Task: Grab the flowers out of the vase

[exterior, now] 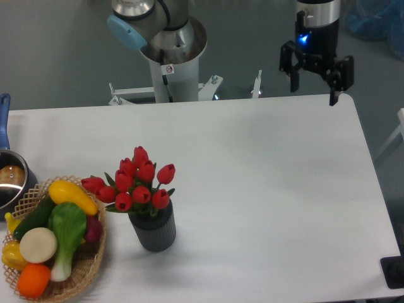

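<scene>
Closest to me, the flowers point(136, 185) are sitting in the vase point(153, 230) near the front edge of the table point(265, 189), right beside the wicker basket point(82, 268) of toy veg. So basically nothing's done yet. The bunch stands roughly upright, blooms up and leaning a bit left. Way off at the far right corner, my gripper point(312, 93) hangs wide open, holding nothing.

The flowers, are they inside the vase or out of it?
Inside. The flowers stand up out of the vase, stems hidden within its rim.
</scene>
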`<state>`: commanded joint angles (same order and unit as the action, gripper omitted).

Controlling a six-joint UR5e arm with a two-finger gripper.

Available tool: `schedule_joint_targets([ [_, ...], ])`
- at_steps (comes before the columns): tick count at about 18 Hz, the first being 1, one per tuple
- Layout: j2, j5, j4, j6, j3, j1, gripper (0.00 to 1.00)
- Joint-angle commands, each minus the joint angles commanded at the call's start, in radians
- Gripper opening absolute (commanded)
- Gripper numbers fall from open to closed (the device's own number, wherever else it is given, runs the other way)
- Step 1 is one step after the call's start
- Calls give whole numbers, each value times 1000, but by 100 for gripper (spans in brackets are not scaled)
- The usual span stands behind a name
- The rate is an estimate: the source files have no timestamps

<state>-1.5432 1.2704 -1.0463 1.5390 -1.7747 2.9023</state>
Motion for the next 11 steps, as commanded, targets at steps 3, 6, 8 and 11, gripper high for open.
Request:
schedule_joint_targets([
  [3, -3, -71, 41, -104, -23, -1, 100],
  [6, -8, -104, 48, -198, -20, -9, 100],
  [8, -14, -172, 48, -246, -15, -11, 100],
  [11, -31, -298, 49, -302, -6, -9, 100],
])
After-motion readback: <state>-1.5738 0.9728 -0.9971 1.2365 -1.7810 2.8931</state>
